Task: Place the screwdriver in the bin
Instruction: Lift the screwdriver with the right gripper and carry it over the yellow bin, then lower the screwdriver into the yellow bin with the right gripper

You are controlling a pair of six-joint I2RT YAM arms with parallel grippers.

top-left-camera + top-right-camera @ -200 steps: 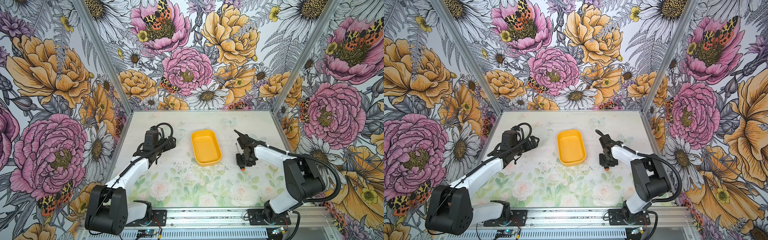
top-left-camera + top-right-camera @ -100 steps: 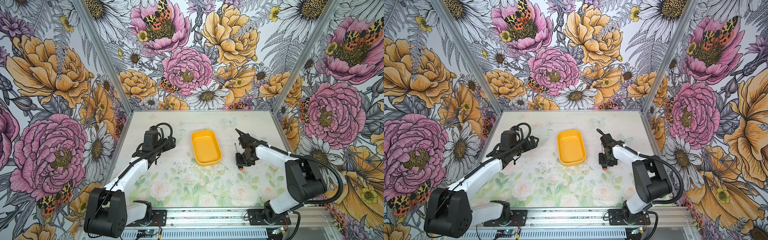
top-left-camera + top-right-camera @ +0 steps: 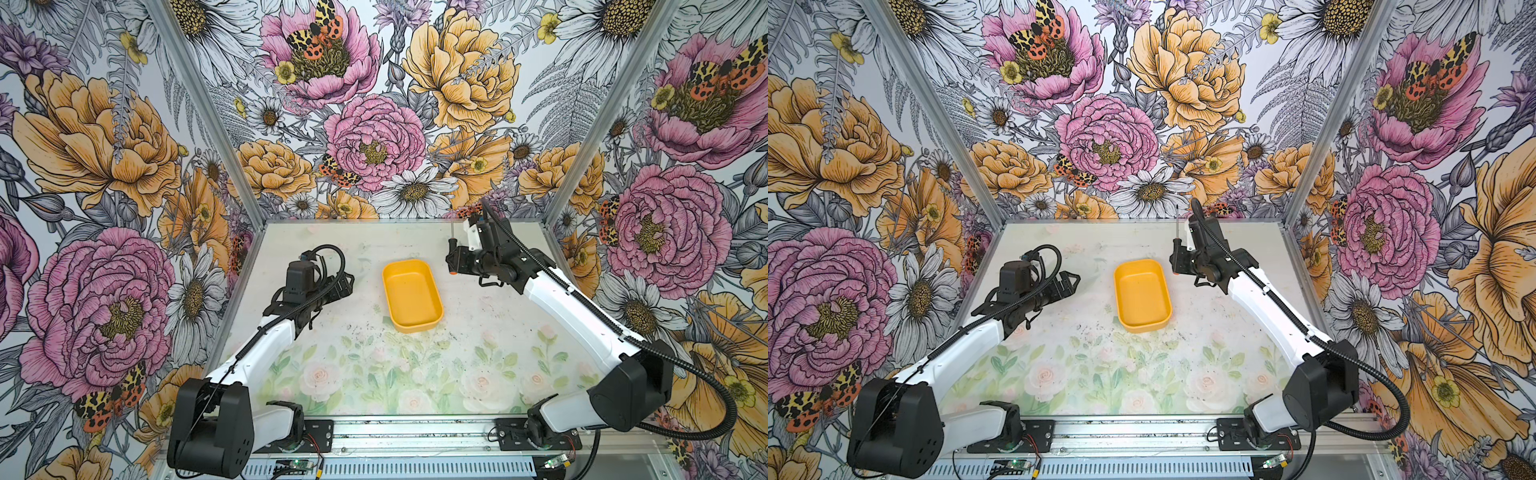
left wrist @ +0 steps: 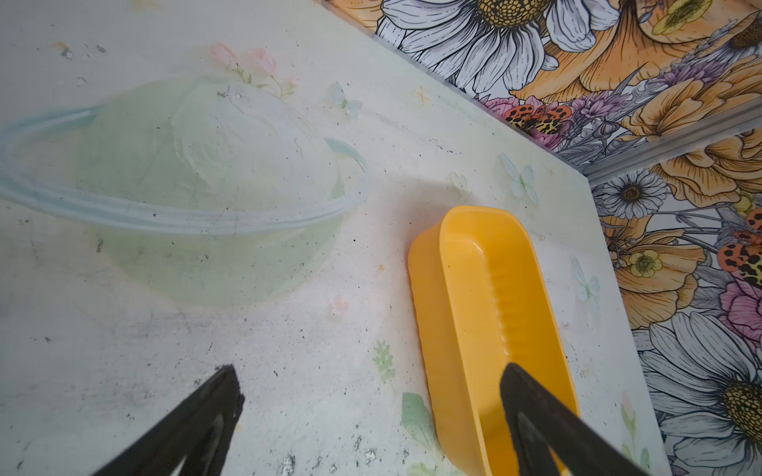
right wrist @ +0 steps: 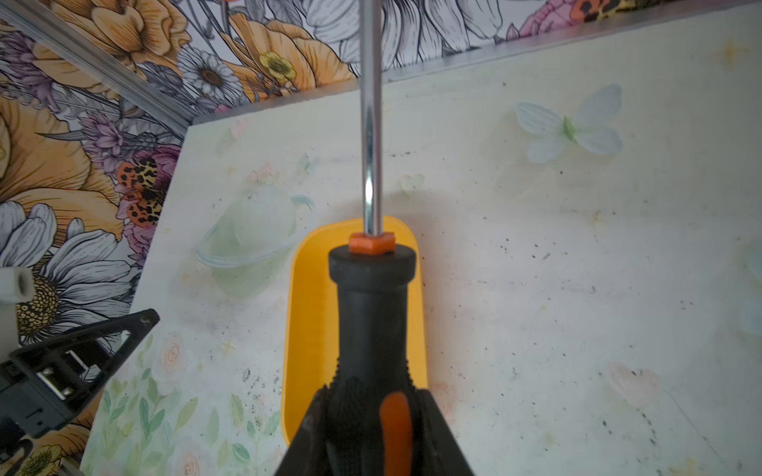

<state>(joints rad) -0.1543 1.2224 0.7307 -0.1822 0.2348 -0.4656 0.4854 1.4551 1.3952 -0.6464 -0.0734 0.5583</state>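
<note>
The screwdriver (image 3: 454,257) has a black handle with orange accents and a thin metal shaft. It hangs above the table just right of the bin, shaft pointing toward the back wall. My right gripper (image 3: 458,261) is shut on its handle (image 5: 371,313), and the shaft (image 5: 371,123) runs away from the right wrist camera. In both top views the yellow-orange bin (image 3: 412,296) lies empty mid-table. It also shows behind the handle as the bin (image 5: 309,313). My left gripper (image 3: 345,281) stands open with nothing in it, left of the bin (image 4: 486,296). Its fingers (image 4: 224,395) are spread wide.
Floral walls close off the left, back and right of the table (image 3: 374,374). A metal rail (image 3: 415,436) with both arm bases runs along the front. The left gripper's finger (image 5: 107,340) shows at the edge of the right wrist view.
My right gripper has risen off the table with the screwdriver and moved back and left, closer to the bin. The left arm has hardly moved.
</note>
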